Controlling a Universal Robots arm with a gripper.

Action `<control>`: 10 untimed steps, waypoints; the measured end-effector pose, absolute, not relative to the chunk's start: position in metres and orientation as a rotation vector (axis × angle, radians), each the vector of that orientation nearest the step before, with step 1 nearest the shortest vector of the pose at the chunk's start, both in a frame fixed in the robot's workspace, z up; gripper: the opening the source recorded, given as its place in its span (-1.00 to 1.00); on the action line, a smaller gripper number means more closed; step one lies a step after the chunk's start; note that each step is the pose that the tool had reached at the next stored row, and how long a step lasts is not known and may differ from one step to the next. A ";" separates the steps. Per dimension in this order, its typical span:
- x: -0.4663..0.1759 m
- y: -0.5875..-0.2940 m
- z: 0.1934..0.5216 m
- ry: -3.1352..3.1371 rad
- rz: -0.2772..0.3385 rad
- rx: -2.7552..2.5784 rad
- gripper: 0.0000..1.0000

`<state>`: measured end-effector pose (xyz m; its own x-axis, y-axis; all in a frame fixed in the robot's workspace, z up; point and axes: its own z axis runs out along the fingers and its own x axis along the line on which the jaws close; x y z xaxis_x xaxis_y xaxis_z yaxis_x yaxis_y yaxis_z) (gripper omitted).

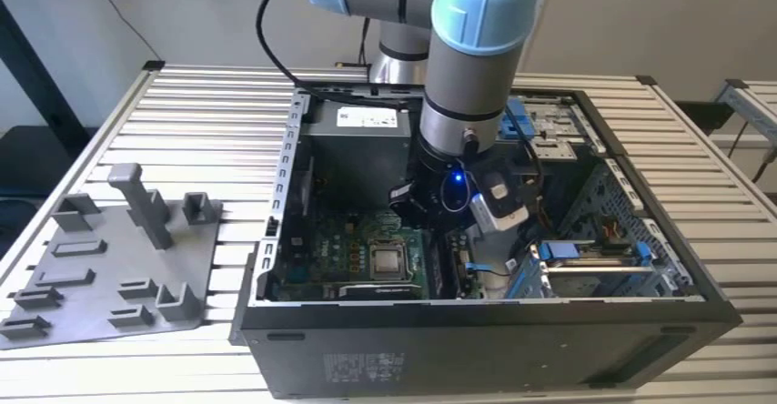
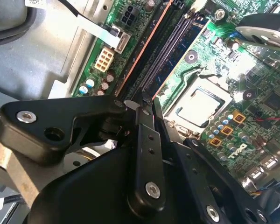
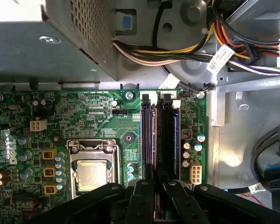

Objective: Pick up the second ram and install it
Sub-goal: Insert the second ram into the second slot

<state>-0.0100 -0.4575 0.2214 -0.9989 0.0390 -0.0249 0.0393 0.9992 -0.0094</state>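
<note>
Second ram [image 3: 154,140] shows to us edge-on, as a thin strip running along one of the black memory slots [image 3: 164,140] on the green motherboard [image 3: 84,107]. Its middle sits between the fingertips of the gripper [image 3: 155,184]. In the second wrist view the same strip [image 2: 182,59] leads straight up to the gripper [image 2: 147,100], lined up with the slot beneath it. The jaws are drawn close together and appear clamped on the stick's two flat faces. We cannot tell whether the stick is fully seated in the slot or just resting above it.

Beside the slots lies the processor socket [image 3: 92,170] with its metal frame, and beyond the far edge of the board we see the power supply [image 3: 46,42] and a bundle of coloured cables [image 3: 177,49].

In the exterior view the arm [image 1: 468,104] reaches down into the open computer case [image 1: 486,340], which stands on the slatted table [image 1: 206,104]. On the exterior view's left, well apart from the case, a grey holder tray [image 1: 73,318] lies on the table, with a tall grey post [image 1: 140,204] standing on it.
</note>
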 end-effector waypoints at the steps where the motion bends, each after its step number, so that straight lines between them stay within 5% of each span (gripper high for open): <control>1: -0.010 -0.457 0.221 3.116 -0.015 0.061 -0.72; 10: -0.009 -0.458 0.222 3.117 -0.015 0.025 -0.72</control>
